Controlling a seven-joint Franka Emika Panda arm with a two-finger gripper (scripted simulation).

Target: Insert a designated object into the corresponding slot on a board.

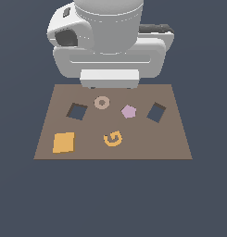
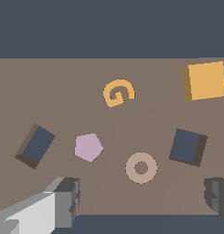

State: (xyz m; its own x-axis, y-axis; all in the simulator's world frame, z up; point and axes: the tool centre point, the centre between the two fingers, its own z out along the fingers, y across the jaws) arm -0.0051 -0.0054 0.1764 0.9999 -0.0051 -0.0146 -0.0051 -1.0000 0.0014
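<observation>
Orange-yellow square tile lying flat on the brown board, near the front corner on the exterior view's left, loose and touching nothing else. Placed well apart from the other pieces, so easy to reach from above. Just behind it, the wider dark slot, only a little turned, about the same shape as the tile, so probably its home. Farther to the exterior view's right, a narrower dark hole, turned much more, likely the wrong one. Between the two holes, a tan ring and a lilac pentagon; nearer the front, an orange letter G. Up above the far edge of the board, the claw, fingers spread wide, holding nothing. Hanging high, probably to see everything first. Tile not yet picked up, slot not yet filled
</observation>
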